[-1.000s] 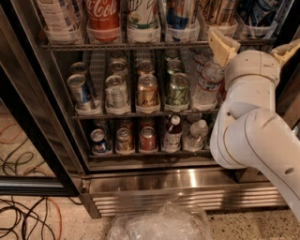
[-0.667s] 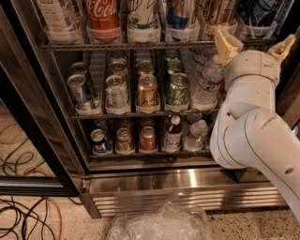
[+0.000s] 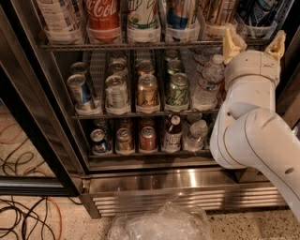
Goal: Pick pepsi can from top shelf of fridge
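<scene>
Dark blue aluminium with white marks identifies the pepsi can (image 3: 255,13). Only its lower body shows, upright in a translucent plastic lane cup (image 3: 257,31) at the right end of the top shelf (image 3: 93,47), a grey wire rack with a front rail. To its left on the same shelf stand a gold-tan can (image 3: 218,11), a blue, red and white can (image 3: 180,14), a white and green can (image 3: 143,16) and a red Coca-Cola can (image 3: 103,14), each in its own cup.

The end effector (image 3: 254,38) sits just in front of the shelf's right end, below the pepsi can. Its two cream fingers (image 3: 232,43) are spread wide, point upward and grip nothing.

The smooth white arm (image 3: 253,126) covers the right side of the fridge (image 3: 164,180), which has black door frames and a ribbed stainless-steel base. The two lower wire racks carry cans and clear bottles. Crumpled clear plastic (image 3: 159,225) lies on the floor.
</scene>
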